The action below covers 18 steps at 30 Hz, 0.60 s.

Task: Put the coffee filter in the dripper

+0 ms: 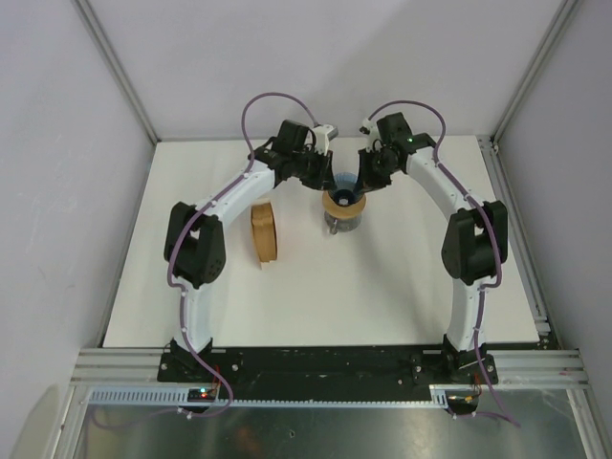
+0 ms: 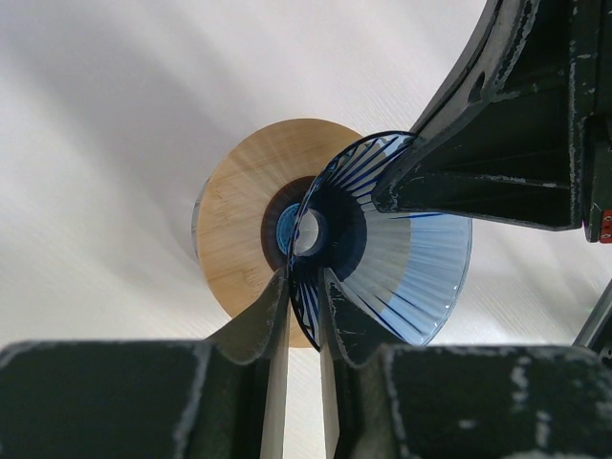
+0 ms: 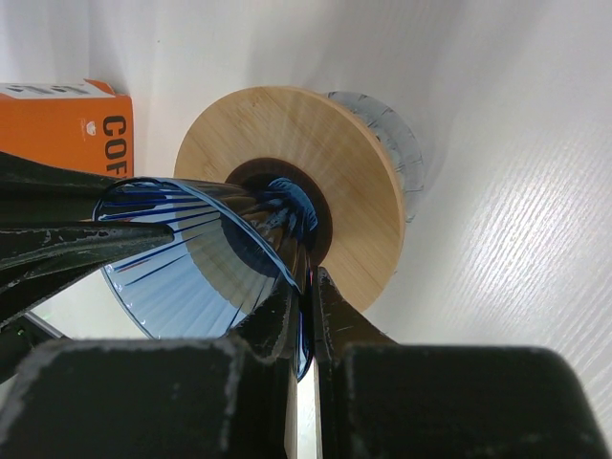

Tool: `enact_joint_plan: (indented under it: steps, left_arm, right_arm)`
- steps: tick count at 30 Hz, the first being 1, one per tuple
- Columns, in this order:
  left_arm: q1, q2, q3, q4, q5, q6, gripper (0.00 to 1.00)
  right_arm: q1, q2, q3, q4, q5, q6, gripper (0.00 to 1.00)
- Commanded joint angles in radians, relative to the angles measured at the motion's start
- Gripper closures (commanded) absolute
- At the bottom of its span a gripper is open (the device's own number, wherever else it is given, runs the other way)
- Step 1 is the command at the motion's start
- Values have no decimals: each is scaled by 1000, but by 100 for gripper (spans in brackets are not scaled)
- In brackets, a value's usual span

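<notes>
The left jaws are closed on the rim of the dripper [image 2: 411, 258], one finger inside the blue ribbed cone and one outside. The right jaws are pinched tight on the opposite side of the same rim, so both arms hold the cone between them.

Seen from either wrist, the inside of the cone is bare. The ribs show all the way down to the hole, with no paper over them. I judge that the main step is not yet done, since the coffee filter is not in the dripper. No loose coffee filter shows in any view, and neither pair of jaws holds one.

Just past the jaws, the cone's narrow end meets the dark central hole of the wooden ring [image 2: 239, 210]. Whether it is fully seated there I cannot tell. The ring rests on top of the glass jug [image 3: 392, 134], which stands on the white surface [image 1: 382, 287].

Farther off, an orange box [image 3: 67, 124] lettered "COF" stands on the surface to the left of the jug, well apart from both pairs of jaws. It is probably the filter supply. One pair of jaws would have to let go of the cone to fetch a sheet.
</notes>
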Motion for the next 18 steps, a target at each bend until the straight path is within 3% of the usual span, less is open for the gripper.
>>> enact_joint_plan:
  steps: [1,4,7,12,15,18]
  left_arm:
    - [4,9,-36,-83,-3,41,100]
    - [3,-4,-28,-82,6,39,100]
    - [3,-21,-18,-81,12,35,97]
    - [6,-53,5,-81,2,32,73]
    - [11,-61,31,-80,-4,31,58]
    - [14,-58,59,-81,-6,24,49]
  right_arm:
    - [3,42,-65,-137,29,-54,100]
    - [4,36,-52,-137,15,-52,99]
    - [4,26,-29,-135,0,-48,81]
    - [0,-3,11,-123,-29,-41,61]
    - [-7,-14,35,-112,-43,-33,57]
    - [-24,-10,66,-111,-56,-27,55]
